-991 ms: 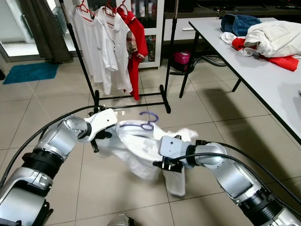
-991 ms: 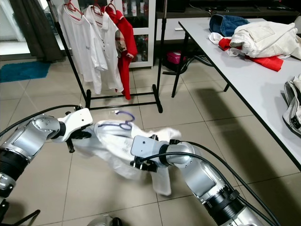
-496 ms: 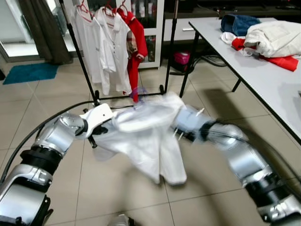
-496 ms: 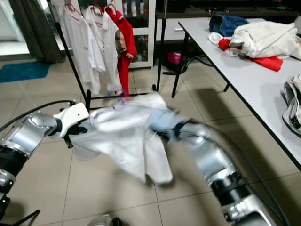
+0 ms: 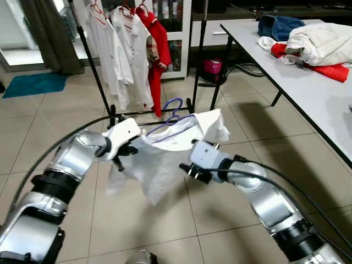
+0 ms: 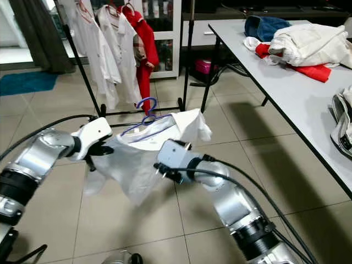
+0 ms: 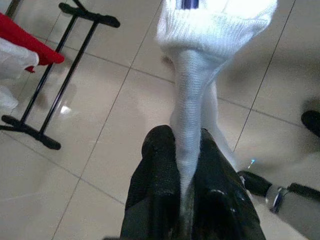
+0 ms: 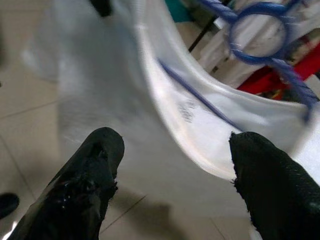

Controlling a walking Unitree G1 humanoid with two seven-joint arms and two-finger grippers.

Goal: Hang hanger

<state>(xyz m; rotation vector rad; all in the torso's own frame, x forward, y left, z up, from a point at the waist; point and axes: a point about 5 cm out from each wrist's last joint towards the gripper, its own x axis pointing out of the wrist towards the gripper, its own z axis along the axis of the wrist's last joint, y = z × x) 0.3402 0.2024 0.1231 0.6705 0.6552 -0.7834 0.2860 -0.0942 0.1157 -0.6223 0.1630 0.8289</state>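
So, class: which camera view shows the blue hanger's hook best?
The left eye view: the hanger shows whole, its hook rising above the white shirt. The right eye view matches it. The right wrist view shows the ring below the hook close but blurred; the left wrist view shows pinched shirt fabric.

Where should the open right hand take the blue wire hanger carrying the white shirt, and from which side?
Probably at the twisted neck just under the hook of the blue wire hanger, where bare wire stands clear above the collar of the white shirt. Bring the right hand up from below and the robot's side, leaving the hook free. The left hand pinches a sleeve.
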